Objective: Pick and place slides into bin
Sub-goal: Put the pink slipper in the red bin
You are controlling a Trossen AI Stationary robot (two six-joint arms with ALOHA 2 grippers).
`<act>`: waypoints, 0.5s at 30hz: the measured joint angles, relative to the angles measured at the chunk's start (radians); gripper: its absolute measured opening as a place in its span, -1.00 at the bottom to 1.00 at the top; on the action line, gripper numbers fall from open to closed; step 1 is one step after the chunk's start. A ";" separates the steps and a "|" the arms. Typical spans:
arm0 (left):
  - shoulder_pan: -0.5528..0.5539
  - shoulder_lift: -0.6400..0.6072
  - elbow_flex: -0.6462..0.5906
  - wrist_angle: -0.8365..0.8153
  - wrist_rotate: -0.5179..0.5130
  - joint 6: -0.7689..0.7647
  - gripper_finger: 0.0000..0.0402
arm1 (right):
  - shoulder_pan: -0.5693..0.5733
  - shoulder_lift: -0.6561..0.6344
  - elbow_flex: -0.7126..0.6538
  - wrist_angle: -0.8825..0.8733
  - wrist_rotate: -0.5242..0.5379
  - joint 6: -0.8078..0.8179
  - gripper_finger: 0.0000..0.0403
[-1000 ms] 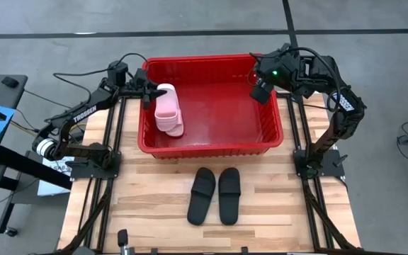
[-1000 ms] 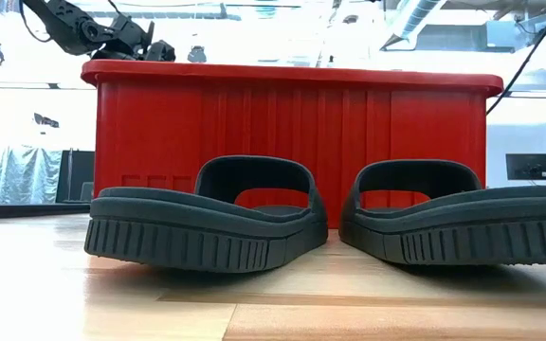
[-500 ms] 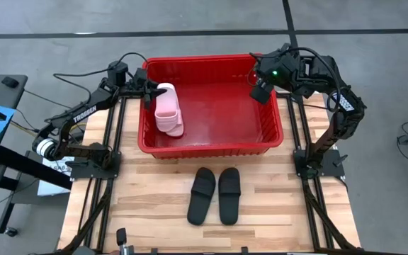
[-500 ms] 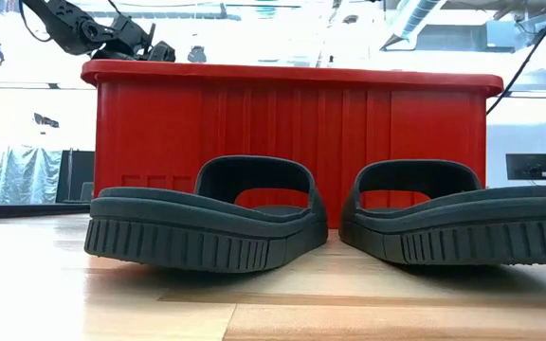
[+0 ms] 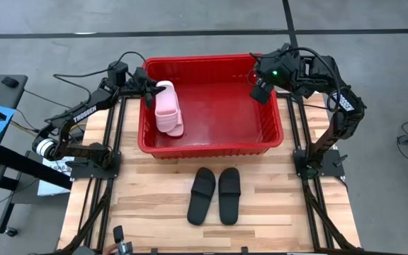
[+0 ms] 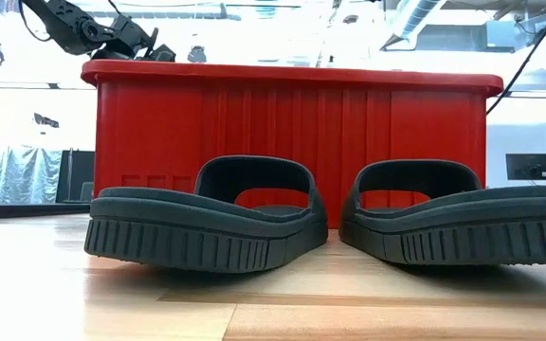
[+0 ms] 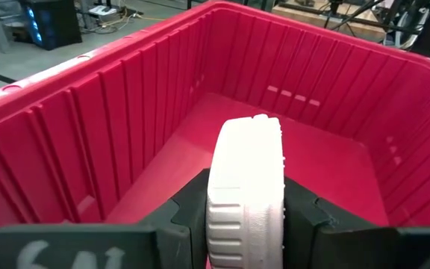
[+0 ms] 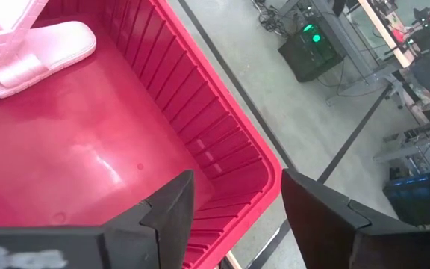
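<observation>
The red bin [image 5: 211, 59] stands at the table's far middle. My left gripper [image 5: 149, 88] is over the bin's left far part and shut on a pale pink slide [image 5: 166, 91], which stands on edge. A second pale pink slide [image 5: 170, 119] lies flat on the bin's floor just nearer, strap up; it also shows in the right wrist view [image 8: 43, 48]. Two black slides [image 5: 202, 195] [image 5: 229, 195] lie side by side on the table in front of the bin, soles down. My right gripper [image 5: 261, 88] is open and empty over the bin's right far corner. My left gripper pinches the pink slide's sole [image 7: 245, 187] between its two fingers [image 7: 189, 213], one on each broad side, so the ribbed edge faces the camera. The fingers come from the table's left, slanting down into the bin. The slide stands on edge above the bin floor; its lower end is hidden.
The bin's ribbed walls [image 7: 88, 97] stand close on the left gripper's side, and its right wall and rim [image 8: 222, 149] lie under the right gripper. Bare wooden table [image 5: 154, 205] lies around the black slides.
</observation>
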 joint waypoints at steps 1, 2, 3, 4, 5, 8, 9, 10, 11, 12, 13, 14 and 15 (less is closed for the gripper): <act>0.000 0.000 0.000 -0.001 0.000 0.001 -0.51 | 0.000 0.000 0.000 0.000 0.000 0.000 -0.03; 0.000 0.000 0.000 -0.001 -0.002 0.001 -0.51 | 0.000 0.000 0.000 0.000 0.000 0.000 -0.03; 0.000 0.000 0.000 -0.001 -0.004 0.001 -0.51 | 0.000 0.000 0.000 0.000 0.000 0.000 -0.03; 0.000 0.000 0.000 -0.001 -0.010 0.001 -0.51 | 0.000 0.000 0.000 0.000 0.000 0.000 -0.03; 0.000 0.000 0.000 -0.001 -0.017 0.001 -0.51 | 0.000 0.000 0.000 0.000 0.000 0.000 -0.03; 0.000 0.000 0.000 -0.005 -0.039 0.000 -0.51 | 0.000 0.000 0.000 0.000 0.000 0.000 -0.03; 0.001 0.000 0.000 -0.008 -0.045 0.000 -0.51 | 0.000 0.000 0.000 0.000 0.000 0.000 -0.03; 0.001 0.000 0.000 -0.009 -0.046 0.001 -0.51 | 0.000 0.000 0.000 0.000 0.000 0.000 -0.03; 0.001 0.000 0.000 -0.010 -0.046 0.002 -0.51 | 0.000 0.000 0.000 0.000 0.000 0.000 -0.03; 0.001 0.000 0.000 -0.011 -0.046 0.003 -0.51 | 0.000 0.000 0.000 0.000 0.000 0.000 -0.03; 0.001 0.000 0.000 -0.011 -0.046 0.005 -0.51 | 0.000 0.000 0.000 0.000 0.000 0.000 -0.03; 0.001 0.000 0.000 -0.013 -0.046 0.009 -0.51 | 0.000 0.000 0.000 0.000 0.000 0.000 -0.03; 0.001 0.000 0.000 -0.015 -0.046 0.015 -0.51 | 0.000 0.000 0.000 0.000 0.000 0.000 -0.03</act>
